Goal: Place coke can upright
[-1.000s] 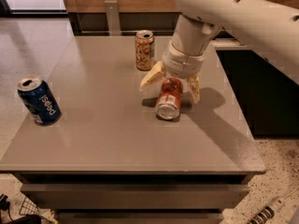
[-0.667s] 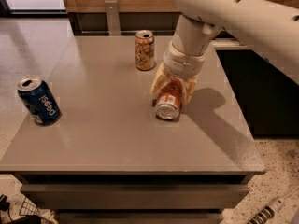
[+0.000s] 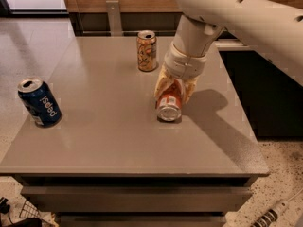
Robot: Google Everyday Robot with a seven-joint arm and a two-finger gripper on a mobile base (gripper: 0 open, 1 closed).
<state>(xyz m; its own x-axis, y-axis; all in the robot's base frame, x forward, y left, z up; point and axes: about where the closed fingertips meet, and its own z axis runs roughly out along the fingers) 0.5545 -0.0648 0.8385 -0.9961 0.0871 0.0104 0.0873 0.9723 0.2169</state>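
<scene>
1. We saw the coke can (image 3: 170, 104) lying on its side right of the tabletop's (image 3: 113, 141) centre, silver top toward 6 o'clock.
2. Our hand (image 3: 172, 92) was clamped around the can's body, one finger on each flank.
3. A patterned can (image 3: 147, 50) stood at 11 o'clock from it.
4. A Pepsi can (image 3: 40, 102) stood at 9 o'clock, well apart.

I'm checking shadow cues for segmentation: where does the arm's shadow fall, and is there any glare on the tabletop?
In the camera view, the gripper is shut on the coke can; the arm's dark shadow falls to their right on the table. A soft pale sheen shows near the Pepsi can, and the whole picture looks slightly soft.
</scene>
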